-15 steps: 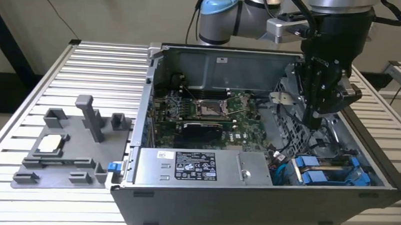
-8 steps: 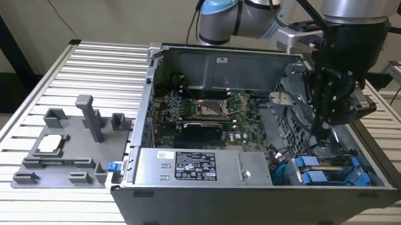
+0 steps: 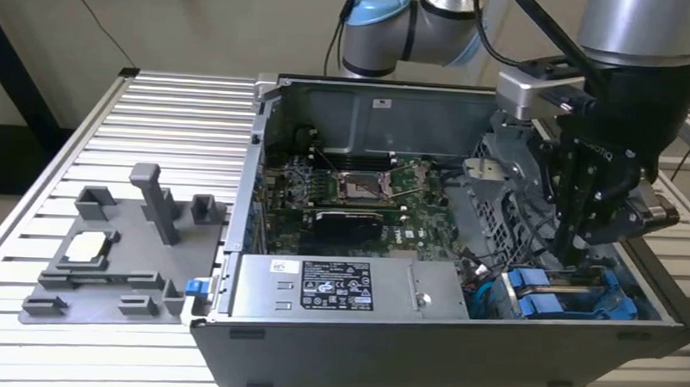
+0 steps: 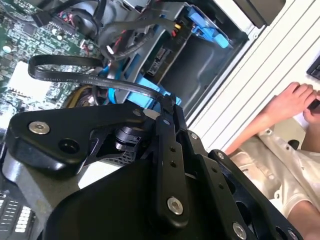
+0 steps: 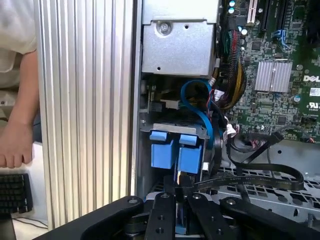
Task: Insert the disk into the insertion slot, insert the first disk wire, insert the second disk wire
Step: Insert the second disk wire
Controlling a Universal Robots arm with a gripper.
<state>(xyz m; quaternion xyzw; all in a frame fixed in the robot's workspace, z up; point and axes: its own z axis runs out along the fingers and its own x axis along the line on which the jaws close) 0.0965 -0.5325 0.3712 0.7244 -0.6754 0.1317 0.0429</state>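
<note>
the disk [image 5: 163, 155] sits in the insertion slot [image 5: 175, 129]; gripper [image 5: 182, 182] pinches a black disk wire [image 5: 250, 176].

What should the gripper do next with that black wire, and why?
Probably ease the gripper toward the disk. It is shut on the wire at its plug, the disk already sits in the slot, and the plug looks not yet seated.
</note>
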